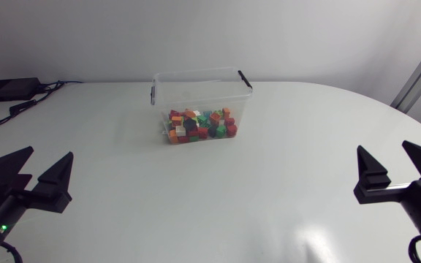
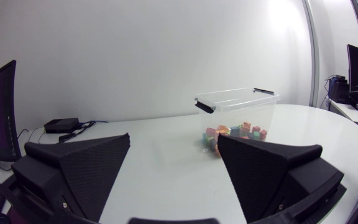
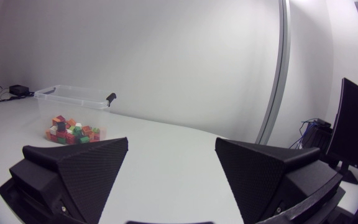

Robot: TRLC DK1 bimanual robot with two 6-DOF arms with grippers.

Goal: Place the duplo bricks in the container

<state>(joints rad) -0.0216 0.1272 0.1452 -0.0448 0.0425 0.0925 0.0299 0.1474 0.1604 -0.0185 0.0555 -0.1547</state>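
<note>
Left tool (image 1: 50,152): 2 fingers wide apart, nothing between them, touching nothing. It is held well up at the near left corner of the desk (image 1: 210,208), above the surface. Right tool (image 1: 384,146): fingers also spread wide, empty, no contact, at the near right side of the desk. Both tools are well apart from the task things.

Container (image 1: 161,102): clear plastic box, no lid on it, upright at the far middle of the desk. There is 1 black clip handle (image 1: 245,77) on its right end and 1 on the left end. Duplo bricks (image 1: 199,126): a mixed heap of red, orange, green, yellow, white and dark ones. All visible bricks are inside the container on its floor, filling only the bottom layer. Count cannot be told.

In the left wrist view the container stands ahead of the gap between the fingers, a bit toward the right finger, with bare desk between. In the right wrist view it stands far ahead, beyond the left finger.

Black box (image 1: 9,89) with cables (image 1: 28,106) sits at the far left corner of the desk, well apart from the container.
</note>
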